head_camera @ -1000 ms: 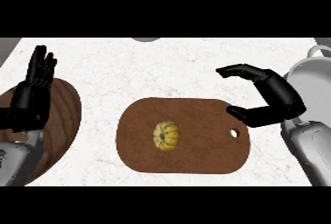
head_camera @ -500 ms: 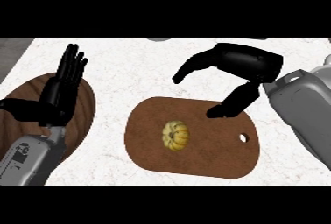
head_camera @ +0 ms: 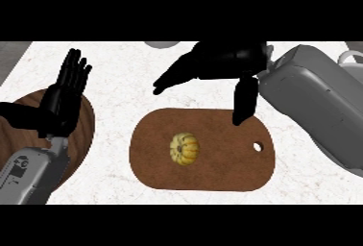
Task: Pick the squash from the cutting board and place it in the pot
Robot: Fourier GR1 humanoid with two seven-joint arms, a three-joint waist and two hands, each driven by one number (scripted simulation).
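In the middle of the brown cutting board (head_camera: pixel 212 163) lies the squash (head_camera: pixel 184 148), small, yellow and ribbed, with nothing touching it. The board is a rounded wooden one with a small hole near its right edge, and it rests flat on the white speckled counter (head_camera: pixel 120 72). Above the far edge of the board hangs the right hand (head_camera: pixel 223 60), black, at the end of a thick grey forearm that enters from the right side. Its fingers are close together and only slightly bent, pointing to the left, while the thumb points down toward the far right part of the board; the hand holds nothing and it is well apart from the squash. At the left side, the left hand (head_camera: pixel 60 103) stands with straight fingers pointing to the far side, open and empty, over a dark round wooden surface (head_camera: pixel 85 129) that is partly cut by the left edge. At the far right corner a pale grey pan (head_camera: pixel 352 56) shows only in part.
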